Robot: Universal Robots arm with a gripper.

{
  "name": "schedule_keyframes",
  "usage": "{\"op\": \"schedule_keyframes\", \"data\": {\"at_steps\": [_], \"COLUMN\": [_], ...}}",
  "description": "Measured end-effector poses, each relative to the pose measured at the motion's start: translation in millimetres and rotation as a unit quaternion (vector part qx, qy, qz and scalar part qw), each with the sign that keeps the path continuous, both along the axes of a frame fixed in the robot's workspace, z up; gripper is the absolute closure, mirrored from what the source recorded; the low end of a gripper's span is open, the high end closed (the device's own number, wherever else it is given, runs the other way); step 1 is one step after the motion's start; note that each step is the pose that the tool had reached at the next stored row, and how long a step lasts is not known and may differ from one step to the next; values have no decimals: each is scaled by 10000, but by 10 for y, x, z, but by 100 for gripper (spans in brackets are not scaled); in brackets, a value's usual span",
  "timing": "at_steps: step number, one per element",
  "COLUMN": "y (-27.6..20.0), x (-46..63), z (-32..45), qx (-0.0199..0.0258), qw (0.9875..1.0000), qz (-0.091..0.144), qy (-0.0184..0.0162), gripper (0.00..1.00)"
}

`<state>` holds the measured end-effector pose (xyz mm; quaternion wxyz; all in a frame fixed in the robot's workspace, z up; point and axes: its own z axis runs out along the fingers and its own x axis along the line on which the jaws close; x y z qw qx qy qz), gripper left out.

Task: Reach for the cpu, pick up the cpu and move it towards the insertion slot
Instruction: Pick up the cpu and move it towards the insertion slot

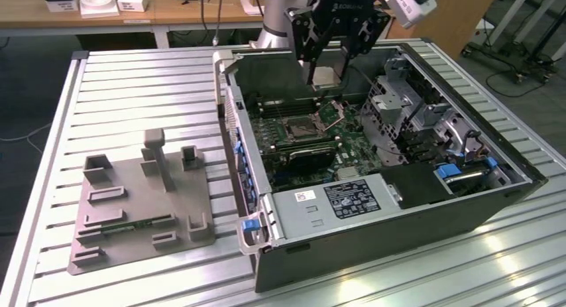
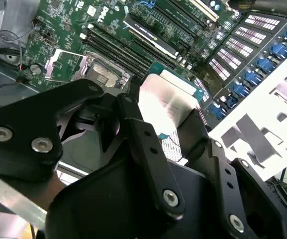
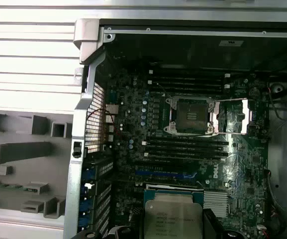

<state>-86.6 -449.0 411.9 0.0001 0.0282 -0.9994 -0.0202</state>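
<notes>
- Cpu (image 3: 173, 220) held flat in the gripper (image 1: 325, 78), silvery face toward the first wrist camera, tan-green edge showing along one side; in the second wrist view the cpu (image 2: 167, 104) sits pinched between the two black fingers (image 2: 133, 124).
- Gripper clenched on the cpu, hanging above the open case (image 1: 372, 247), over the motherboard (image 1: 305, 154).
- Cpu is in the air, apart from the board, not yet over the slot.
- Slot (image 3: 192, 115) on the board beyond the cpu: silver frame, dark centre, hinged plate (image 3: 231, 117) swung open beside it. In the exterior view the slot (image 1: 299, 128) lies just below and toward the exterior view's left of the gripper.
- Long black memory slots (image 3: 185, 147) run between cpu and slot.
- Grey tray (image 1: 132, 201) with upright blocks lies on the slatted table (image 1: 132, 81), well apart on the exterior view's left of the case.
</notes>
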Motion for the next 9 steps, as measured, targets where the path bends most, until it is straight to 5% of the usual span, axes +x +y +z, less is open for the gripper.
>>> {"op": "schedule_keyframes", "data": {"at_steps": [9], "y": [0], "x": [27], "z": [0], "qx": [0], "qw": [10000], "qz": [-1], "qy": [0], "gripper": [45]}}
